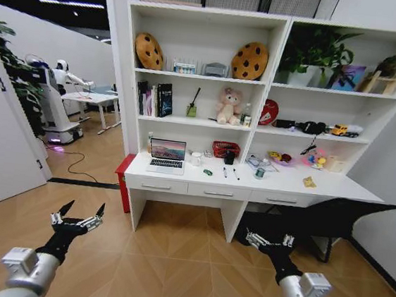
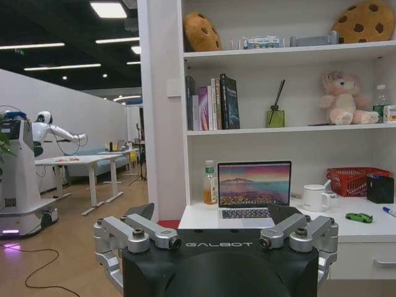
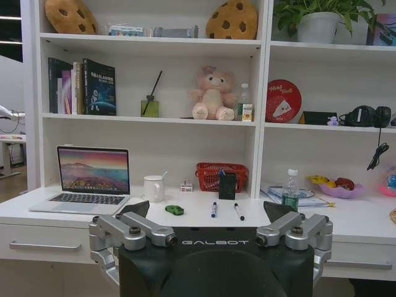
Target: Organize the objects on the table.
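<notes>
The white table (image 1: 321, 188) stands against the shelf unit, well ahead of both grippers. On it sit an open silver laptop (image 1: 167, 155), a tiny green piece (image 1: 208, 171), two white markers (image 1: 224, 172) (image 1: 236, 173), a clear water bottle and a yellow packet (image 1: 310, 181). My left gripper (image 1: 77, 217) points forward above table height, open and empty. My right gripper (image 1: 268, 240) is open and empty too, above table height in front of the desk. The right wrist view shows the laptop (image 3: 93, 173), green piece (image 3: 174, 210) and markers (image 3: 214, 209) (image 3: 238, 211).
A white mug (image 3: 153, 188), a red basket (image 3: 221, 176) and a bowl of fruit (image 3: 337, 185) also stand on the desk. The shelves above hold books, a pink plush bear (image 1: 229, 106) and cookie cushions. Another robot (image 1: 51, 97) stands far left. Open wooden floor lies before the desk.
</notes>
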Controlling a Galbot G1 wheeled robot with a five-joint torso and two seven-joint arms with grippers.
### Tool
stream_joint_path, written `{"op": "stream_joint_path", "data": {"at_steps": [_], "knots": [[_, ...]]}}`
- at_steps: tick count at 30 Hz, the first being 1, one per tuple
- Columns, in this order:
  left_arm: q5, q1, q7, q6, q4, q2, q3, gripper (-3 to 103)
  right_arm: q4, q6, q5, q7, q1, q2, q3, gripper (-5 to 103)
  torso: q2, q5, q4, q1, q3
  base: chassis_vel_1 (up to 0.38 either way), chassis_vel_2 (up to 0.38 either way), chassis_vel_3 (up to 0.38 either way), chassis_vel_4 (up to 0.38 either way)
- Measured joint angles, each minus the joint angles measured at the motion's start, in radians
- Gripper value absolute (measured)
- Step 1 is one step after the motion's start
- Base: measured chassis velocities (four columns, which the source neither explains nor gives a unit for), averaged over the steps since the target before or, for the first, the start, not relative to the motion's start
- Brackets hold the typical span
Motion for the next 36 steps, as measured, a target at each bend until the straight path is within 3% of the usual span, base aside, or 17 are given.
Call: {"op": "stream_joint_path", "data": {"at_steps": [36], "knots": [[0.020,0.019,0.014,-0.005,-0.001,-0.039,0.007,100,-0.034,-0.001,0.028,0.002,0.034,-0.022,0.023,100,0.000,0.0001,0.0001,0.000,0.000,-0.010,0.009,0.010,-0.013]]}}
